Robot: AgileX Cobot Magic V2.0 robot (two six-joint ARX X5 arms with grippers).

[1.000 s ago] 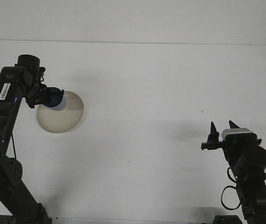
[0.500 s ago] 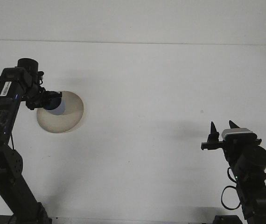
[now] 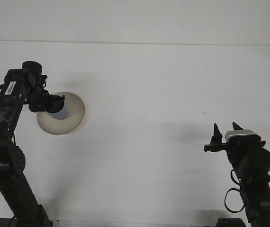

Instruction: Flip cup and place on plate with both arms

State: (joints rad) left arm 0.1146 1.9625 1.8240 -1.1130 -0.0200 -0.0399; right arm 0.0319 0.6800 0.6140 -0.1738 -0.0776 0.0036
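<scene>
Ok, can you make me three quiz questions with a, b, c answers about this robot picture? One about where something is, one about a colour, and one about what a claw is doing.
1. Where is the plate?
a) left side of the table
b) right side
c) at the near edge

2. What colour is the table?
a) black
b) white
c) green

3. What is the right gripper doing?
a) holding the cup
b) pressing on the plate
c) open, holding nothing

Answers:
1 a: the plate lies beside the left gripper.
2 b: the top is plain white.
3 c: its two fingers stand apart with only table behind; the cup is at the left gripper, over the plate.
</scene>
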